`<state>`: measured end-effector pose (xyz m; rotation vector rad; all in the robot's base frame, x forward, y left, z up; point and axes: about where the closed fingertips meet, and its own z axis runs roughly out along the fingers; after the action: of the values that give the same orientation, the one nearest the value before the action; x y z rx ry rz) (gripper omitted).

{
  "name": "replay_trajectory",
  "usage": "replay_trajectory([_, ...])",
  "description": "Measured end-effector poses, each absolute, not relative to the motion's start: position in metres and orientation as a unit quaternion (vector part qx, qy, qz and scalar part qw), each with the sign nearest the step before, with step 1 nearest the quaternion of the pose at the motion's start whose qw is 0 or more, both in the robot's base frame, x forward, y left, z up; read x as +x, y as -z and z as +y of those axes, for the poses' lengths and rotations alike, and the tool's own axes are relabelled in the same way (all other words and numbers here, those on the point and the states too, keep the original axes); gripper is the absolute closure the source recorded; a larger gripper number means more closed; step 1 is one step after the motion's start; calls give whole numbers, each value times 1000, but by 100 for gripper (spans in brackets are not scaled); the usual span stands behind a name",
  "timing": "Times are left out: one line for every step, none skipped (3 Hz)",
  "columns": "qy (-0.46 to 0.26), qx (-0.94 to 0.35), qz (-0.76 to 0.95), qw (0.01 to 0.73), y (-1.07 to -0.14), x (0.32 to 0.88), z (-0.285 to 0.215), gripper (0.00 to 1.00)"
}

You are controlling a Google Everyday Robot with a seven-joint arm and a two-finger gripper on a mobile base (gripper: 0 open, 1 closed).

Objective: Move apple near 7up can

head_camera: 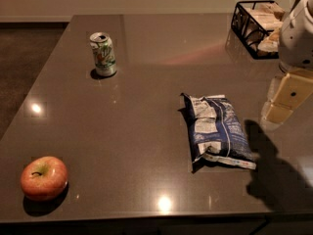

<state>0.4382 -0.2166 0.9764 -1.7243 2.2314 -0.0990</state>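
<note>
A round red apple (43, 177) with a yellow-green patch and dark stem sits at the near left corner of the dark table (146, 146). The 7up can (103, 54), silver-white with green and red marks, stands upright at the far left. They are far apart. My gripper (285, 102) hangs at the right edge of the view, above the table, to the right of the snack bag and far from both the apple and the can.
A blue-and-white crinkled snack bag (215, 129) lies in the middle right of the table. A black wire basket (257, 27) with packets stands at the far right corner. The table's front edge runs along the bottom.
</note>
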Motion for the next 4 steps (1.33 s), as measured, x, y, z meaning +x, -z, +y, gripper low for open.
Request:
replay_trajectory([35,-604,779,161,-977,438,-215,0])
replay_trajectory([9,-613,768,186,-975,428,-196,0])
replay_trajectory([-31,-638,735,226,-970,411,-150,0])
replay_trajectory([-76,-658,703,259,-965,399,-101,0])
